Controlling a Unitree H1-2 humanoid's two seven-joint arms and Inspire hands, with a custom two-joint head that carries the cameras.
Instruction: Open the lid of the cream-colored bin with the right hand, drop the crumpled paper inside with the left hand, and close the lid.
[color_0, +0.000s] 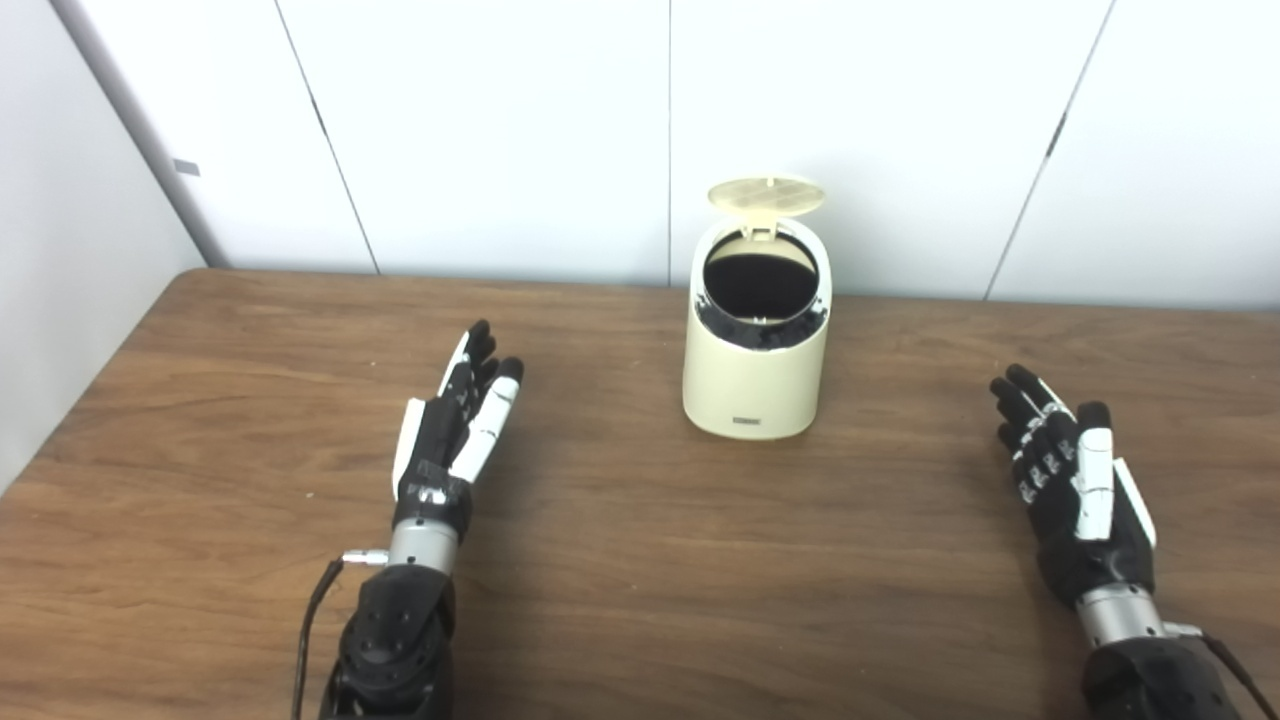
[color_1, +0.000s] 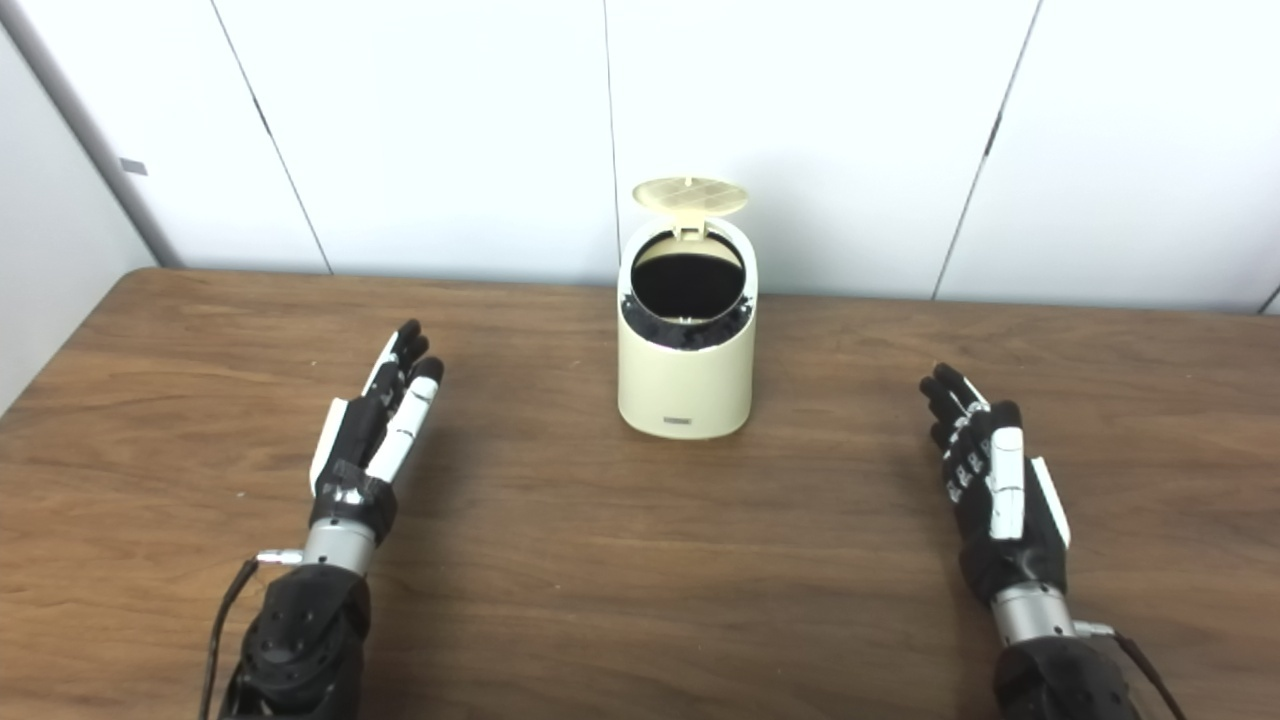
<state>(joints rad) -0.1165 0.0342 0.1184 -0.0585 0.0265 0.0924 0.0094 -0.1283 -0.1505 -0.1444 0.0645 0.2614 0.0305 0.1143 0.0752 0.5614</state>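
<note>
At the far middle of the bench (color_0: 250, 600) the cream-colored bin (color_0: 757, 375) stands, lid (color_0: 767, 195) up; no crumpled paper shows. My left hand (color_0: 455, 425) and right hand (color_0: 1075, 480) rest spread, empty; closing seems next.

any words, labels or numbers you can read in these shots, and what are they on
No text can be read in either view.
Bin: a small dark label low on its front, too small and blurred to read.
Lid, table and wall panels: no writing visible.
</note>
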